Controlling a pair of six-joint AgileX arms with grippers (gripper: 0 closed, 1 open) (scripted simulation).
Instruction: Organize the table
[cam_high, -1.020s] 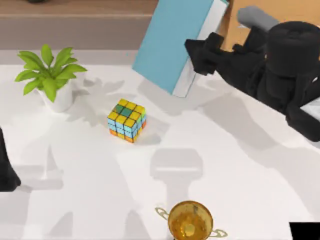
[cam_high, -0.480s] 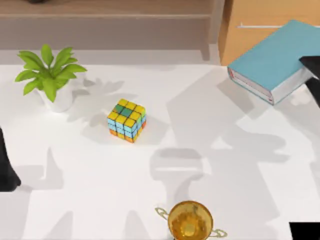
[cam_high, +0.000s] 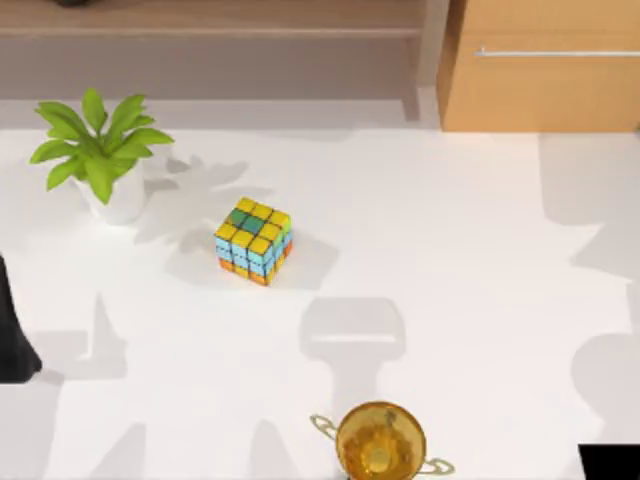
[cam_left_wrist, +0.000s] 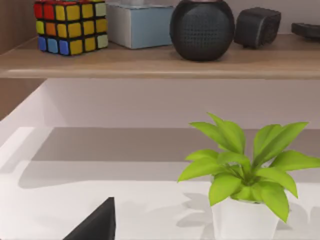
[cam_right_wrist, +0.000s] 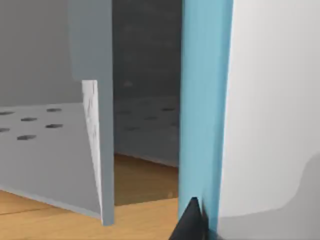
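Smooth, matt white table (cam_high: 450, 300). Glossy plastic-looking cube (cam_high: 254, 240) with bright stickers. Shiny gold metal trophy (cam_high: 380, 440). Waxy green plant (cam_high: 98, 145) in a smooth white pot (cam_high: 120, 205). Light wood cabinet (cam_high: 545, 90) with thin metal handle (cam_high: 555, 52). Brown wooden shelf (cam_left_wrist: 160, 62), satin; on it a second glossy cube (cam_left_wrist: 70, 26) and a black speaker (cam_left_wrist: 202, 29) of mesh-like texture. Smooth matt blue book cover (cam_right_wrist: 202, 110).

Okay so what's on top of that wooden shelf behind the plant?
On the wooden shelf sit a colourful cube, a light blue box, a round black speaker and two smaller dark objects. Whatever stands behind them is hidden.
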